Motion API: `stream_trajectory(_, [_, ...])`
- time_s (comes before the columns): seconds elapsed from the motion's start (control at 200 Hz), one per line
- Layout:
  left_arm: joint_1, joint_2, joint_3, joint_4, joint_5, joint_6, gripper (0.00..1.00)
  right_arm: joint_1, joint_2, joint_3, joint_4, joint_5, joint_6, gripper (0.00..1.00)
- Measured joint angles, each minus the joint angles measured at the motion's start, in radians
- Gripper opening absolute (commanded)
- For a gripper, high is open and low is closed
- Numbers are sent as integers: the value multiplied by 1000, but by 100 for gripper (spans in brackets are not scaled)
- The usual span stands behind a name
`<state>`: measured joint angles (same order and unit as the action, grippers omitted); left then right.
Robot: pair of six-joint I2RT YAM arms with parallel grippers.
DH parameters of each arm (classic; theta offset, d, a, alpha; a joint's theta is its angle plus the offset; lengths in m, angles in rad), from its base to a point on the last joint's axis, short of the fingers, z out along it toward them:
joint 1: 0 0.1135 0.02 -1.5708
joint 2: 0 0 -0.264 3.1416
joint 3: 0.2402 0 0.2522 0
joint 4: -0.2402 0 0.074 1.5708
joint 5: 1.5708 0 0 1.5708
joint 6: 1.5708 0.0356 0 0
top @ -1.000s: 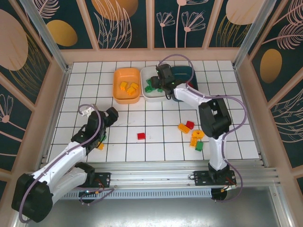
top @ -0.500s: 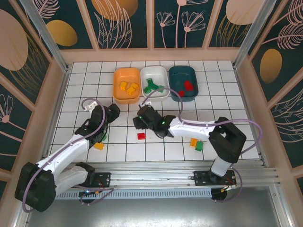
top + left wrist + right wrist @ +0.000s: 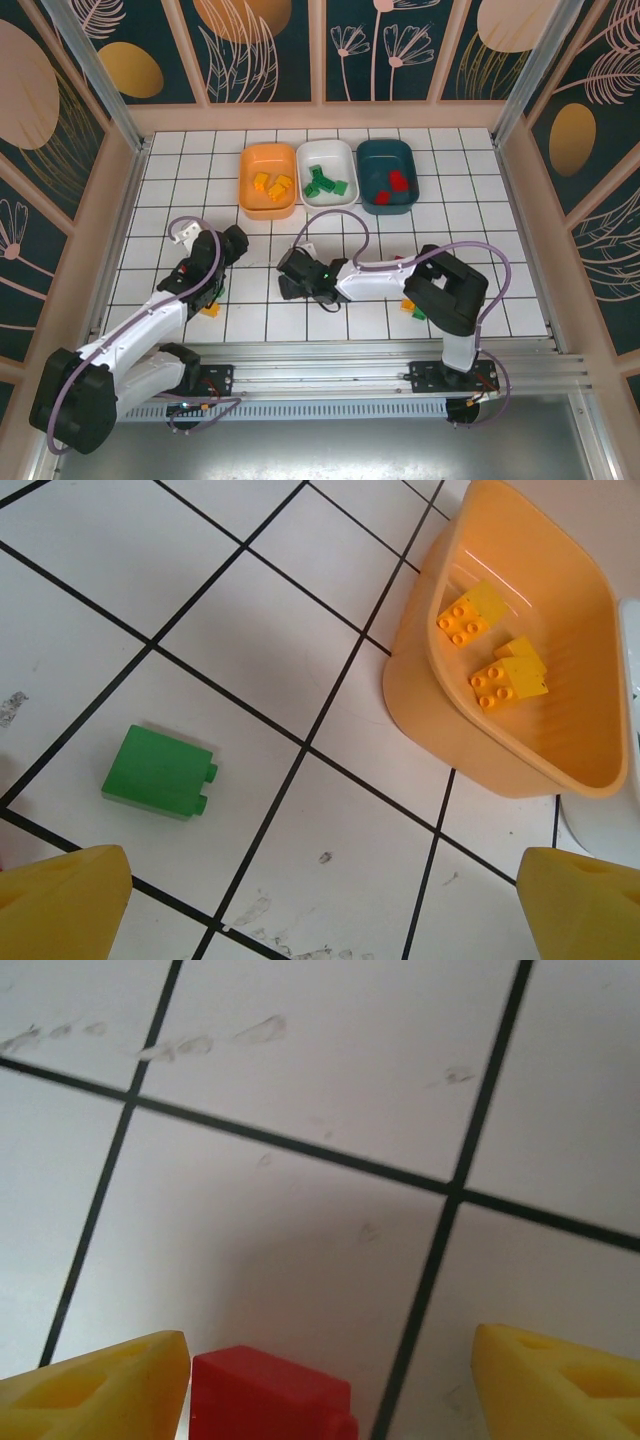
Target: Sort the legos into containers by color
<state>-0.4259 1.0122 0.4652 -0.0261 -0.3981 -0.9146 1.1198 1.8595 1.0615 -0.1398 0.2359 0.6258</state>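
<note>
Red lego (image 3: 265, 1397) was seen at bottom centre, between the spread fingers of the right end effector (image 3: 325, 1380), ungrasped | left end effector (image 3: 320, 905) was held released over the counter (image 3: 250, 600) | green lego (image 3: 160, 773) was found lower left | yellow legos (image 3: 490, 655) were held in the orange tub (image 3: 420, 695), upper right

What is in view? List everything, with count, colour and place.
Table: one, white tiles with black lines.
Orange tub: one, at the back, leftmost.
White tub: one, middle.
Teal tub: one, rightmost.
Yellow bricks: three, in the orange tub.
Green bricks: several, in the white tub.
Red bricks: at least two, in the teal tub.
Loose red brick: one, between the right hand's fingers.
Loose green brick: one, ahead of the left hand.
Front pair: one yellow, one green, beside the right arm.
Orange brick: one, beside the left arm.
Left hand: open.
Right hand: open.
</note>
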Motion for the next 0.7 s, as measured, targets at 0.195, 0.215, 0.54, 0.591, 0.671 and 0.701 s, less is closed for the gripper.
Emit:
stream_trajectory(0.195, [0,-9,-1,5,5,-1,99,13,36,43,-51,23,17,62])
stream_trajectory(0.215, [0,-9,-1,6,6,-1,98,13,36,44,-52,26,17,61])
stream_trajectory(0.54, [0,-10,-6,21,23,-1,99,23,37,51,-69,55,14,35])
stream_trajectory(0.591, [0,-9,-8,24,24,-1,98,27,36,51,-68,59,13,34])
stream_trajectory(0.671, [0,-9,-11,27,32,-1,98,32,32,48,-68,61,11,34])
stream_trajectory(0.701, [0,-9,-11,27,34,-1,98,34,28,45,-68,63,9,34])
